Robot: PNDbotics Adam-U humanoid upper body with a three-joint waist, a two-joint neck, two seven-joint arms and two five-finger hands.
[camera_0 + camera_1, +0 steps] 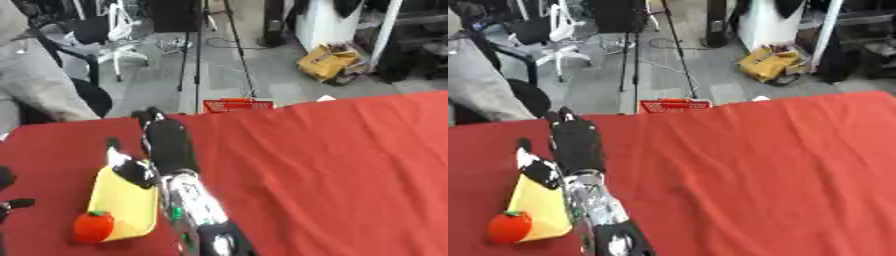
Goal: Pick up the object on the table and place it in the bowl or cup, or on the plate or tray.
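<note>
The right hand [575, 142] is held with fingers extended, empty, above the red cloth-covered table [754, 165] beside the flat yellow plate [127, 202]; pickup is judged not yet begun, and a reach toward the small round red-orange tomato-like object [93, 226] at the plate's near edge is called for.

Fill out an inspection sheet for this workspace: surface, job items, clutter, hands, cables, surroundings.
Surface: table under a red cloth, creased, mostly bare.
Job's things: a yellow plate near the left front of the table; a red round fruit-like toy with a green top sits at the plate's near left corner.
Clutter: nothing seen on the cloth.
Hands: one robot hand reaches up the table beside the plate, fingers straight, holding nothing, thumb over the plate's far edge; it belongs to the right arm. A dark part shows at the left edge.
Cables: some lie on the floor behind the table.
Surroundings: office chairs, stand legs, a yellow bag and a small red basket on the floor.
</note>
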